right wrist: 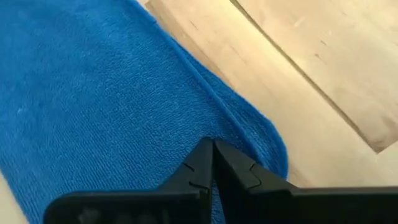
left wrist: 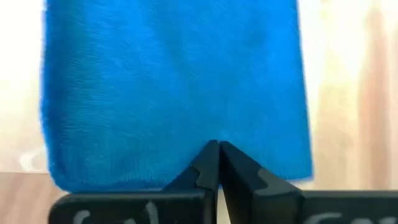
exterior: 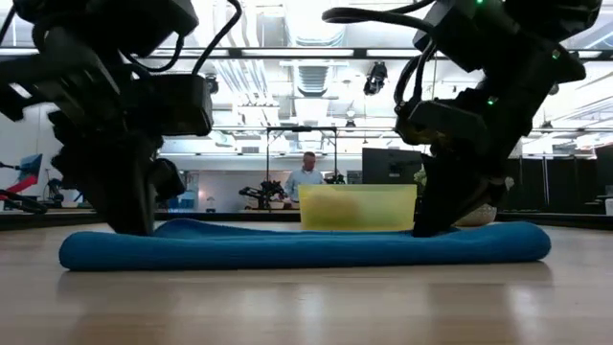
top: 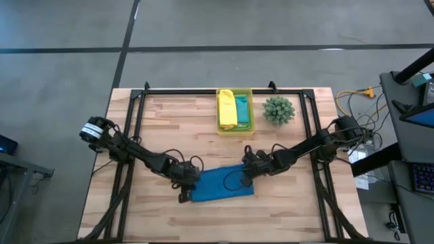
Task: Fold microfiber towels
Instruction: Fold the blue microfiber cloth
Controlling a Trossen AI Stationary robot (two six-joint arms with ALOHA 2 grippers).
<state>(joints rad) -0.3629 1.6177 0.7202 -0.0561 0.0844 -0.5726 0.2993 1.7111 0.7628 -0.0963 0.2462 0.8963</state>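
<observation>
Left gripper (top: 188, 192) down on the left end of the blue towel (top: 220, 183), fingers pressed together with tips meeting at the cloth's edge in its wrist view (left wrist: 217, 149); whether any fabric is caught between them can't be told. Right gripper (top: 245, 177) down on the right end of the same towel, fingers also pressed together, tips on the cloth near a rounded corner (right wrist: 208, 149); grip on fabric can't be told either. Blue towel lies flat as a long strip on the wooden table (top: 169, 115), toward the front edge, both arms reaching in from either side. Low view: towel (exterior: 306, 247) a low band, one arm planted at each end. Bin (top: 234, 129) behind the blue towel holds a yellow towel (top: 226, 108) and a teal towel (top: 242, 110), side by side. Spiky green plant (top: 278, 110) just right of the bin. Person (exterior: 306, 177) stands far back in the room, beyond the table
</observation>
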